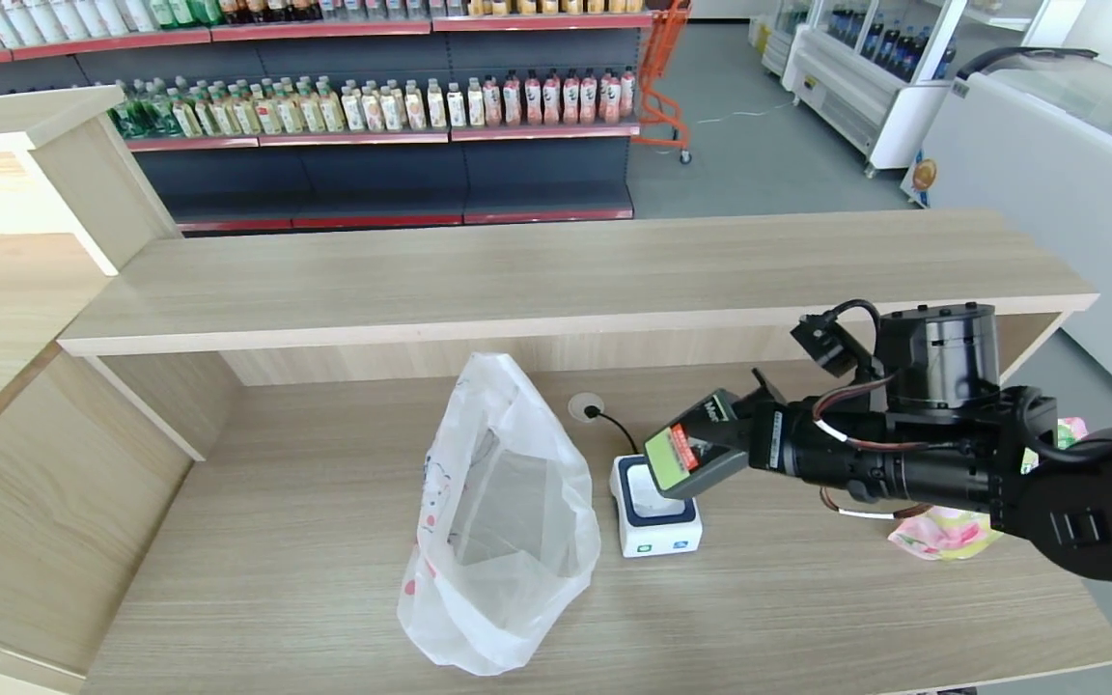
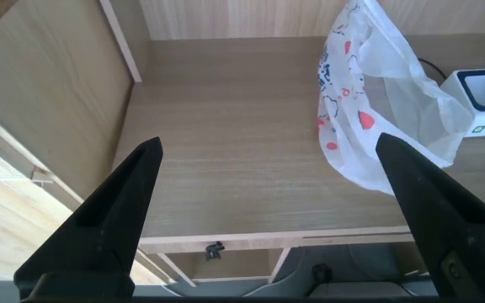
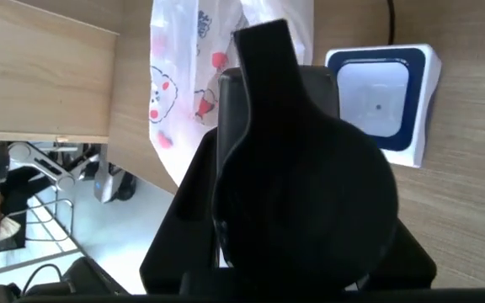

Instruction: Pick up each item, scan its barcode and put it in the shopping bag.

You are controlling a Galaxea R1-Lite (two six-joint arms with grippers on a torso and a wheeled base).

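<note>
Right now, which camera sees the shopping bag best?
The head view: the whole shopping bag stands in the open on the counter. The left wrist view shows most of it, cut at the picture's edge. The right wrist view shows a part, behind the right pincer and its box.

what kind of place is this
Probably a small shop's checkout: shelves of bottled drinks, a glass-topped freezer, and a box held at the barcode scanner beside a shopping bag.
</note>
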